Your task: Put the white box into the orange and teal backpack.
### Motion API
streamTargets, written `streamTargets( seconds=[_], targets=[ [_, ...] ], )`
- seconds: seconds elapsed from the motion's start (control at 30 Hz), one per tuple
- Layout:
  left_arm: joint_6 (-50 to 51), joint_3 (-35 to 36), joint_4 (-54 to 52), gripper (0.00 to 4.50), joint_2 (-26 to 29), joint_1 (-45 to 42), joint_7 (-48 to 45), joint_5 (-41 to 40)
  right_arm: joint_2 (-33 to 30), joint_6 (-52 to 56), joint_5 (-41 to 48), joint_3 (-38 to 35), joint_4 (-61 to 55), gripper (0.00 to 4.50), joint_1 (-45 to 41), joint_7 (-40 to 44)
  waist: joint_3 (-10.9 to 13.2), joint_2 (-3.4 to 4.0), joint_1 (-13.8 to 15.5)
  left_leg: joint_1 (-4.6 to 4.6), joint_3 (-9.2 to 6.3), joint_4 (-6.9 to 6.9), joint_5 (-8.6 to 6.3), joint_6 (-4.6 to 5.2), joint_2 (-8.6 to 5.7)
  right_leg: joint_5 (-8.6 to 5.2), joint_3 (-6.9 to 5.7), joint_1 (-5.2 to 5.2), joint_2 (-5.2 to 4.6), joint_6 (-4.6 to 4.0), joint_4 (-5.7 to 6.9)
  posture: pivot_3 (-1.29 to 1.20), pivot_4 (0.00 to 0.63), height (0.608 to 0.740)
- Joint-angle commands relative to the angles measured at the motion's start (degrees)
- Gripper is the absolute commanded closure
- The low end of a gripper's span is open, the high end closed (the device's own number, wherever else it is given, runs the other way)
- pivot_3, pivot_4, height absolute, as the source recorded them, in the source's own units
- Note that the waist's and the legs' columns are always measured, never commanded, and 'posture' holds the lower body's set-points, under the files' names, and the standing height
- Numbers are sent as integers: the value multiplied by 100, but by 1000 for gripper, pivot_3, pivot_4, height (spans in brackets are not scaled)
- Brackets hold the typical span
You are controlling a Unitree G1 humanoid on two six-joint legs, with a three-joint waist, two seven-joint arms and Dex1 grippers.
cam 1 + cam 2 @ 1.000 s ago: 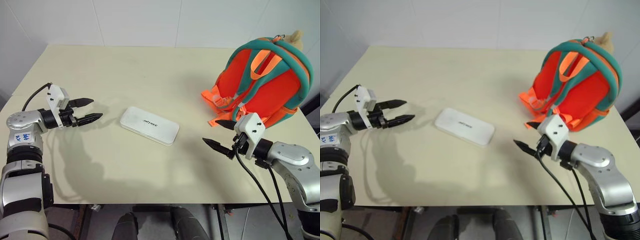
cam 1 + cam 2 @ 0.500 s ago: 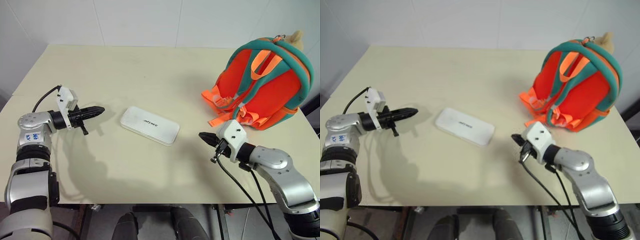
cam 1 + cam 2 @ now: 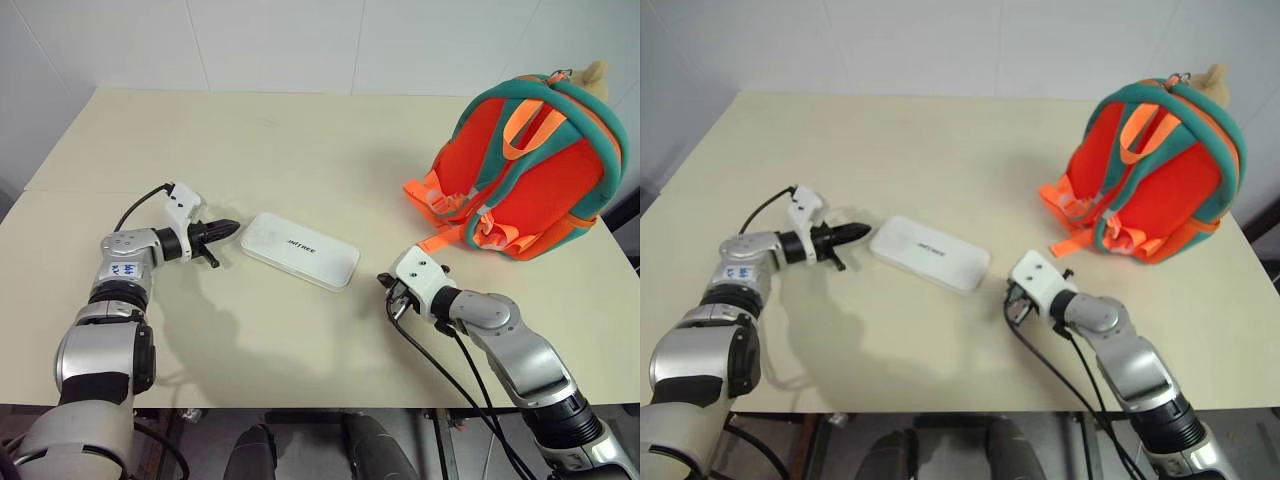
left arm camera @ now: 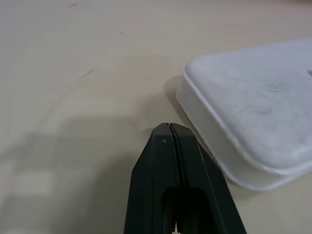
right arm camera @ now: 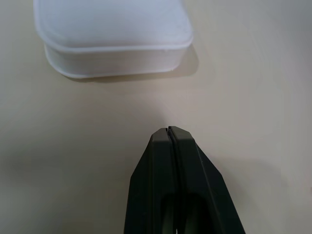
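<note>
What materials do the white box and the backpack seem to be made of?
The white box looks like hard matte plastic: smooth rounded edges and a moulded seam along its side. The orange and teal backpack looks like soft fabric with woven straps; its exact cloth is unclear.

- Cream table (image 3: 300, 150): bare, matte top spreading under and beyond both hands.
- White tiled wall (image 3: 280, 40): rising behind the table's far edge, well beyond both hands.
</note>
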Motion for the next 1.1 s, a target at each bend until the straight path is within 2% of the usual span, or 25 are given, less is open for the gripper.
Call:
streamTargets(
  seconds=[0.03, 0.6, 0.8, 1.1],
  targets=[
    [-83, 21, 58, 4485, -31, -151, -12, 56, 55, 34, -56, -24, -126, 4476, -88, -17, 0, 0, -2, 0, 0, 0, 0, 0, 0, 0, 0, 0, 0, 0, 1, 0, 150, 740],
    [-57, -68, -104, 4485, -136, 5, -941, 102, 485, 48, -58, 422, -77, 4476, -669, 303, 0, 0, -17, 0, -2, -1, 1, -2, 0, 1, -2, 0, 1, 1, 1, 0, 150, 740],
    [17, -152, -313, 4485, -107, 104, -1428, 78, 423, 42, -39, 381, -103, 4476, -651, 486, 0, 0, -12, 0, -3, 0, 1, -2, 0, 1, -3, 0, 1, 1, 2, 0, 150, 740],
    [689, -492, -1611, 4485, -95, 743, -2439, -55, 66, 188, 153, 134, -454, 4476, -591, 993, 0, 0, -7, 0, -3, 0, 1, -2, 0, 0, -3, 1, 0, 0, 2, 0, 150, 740]
  ],
)
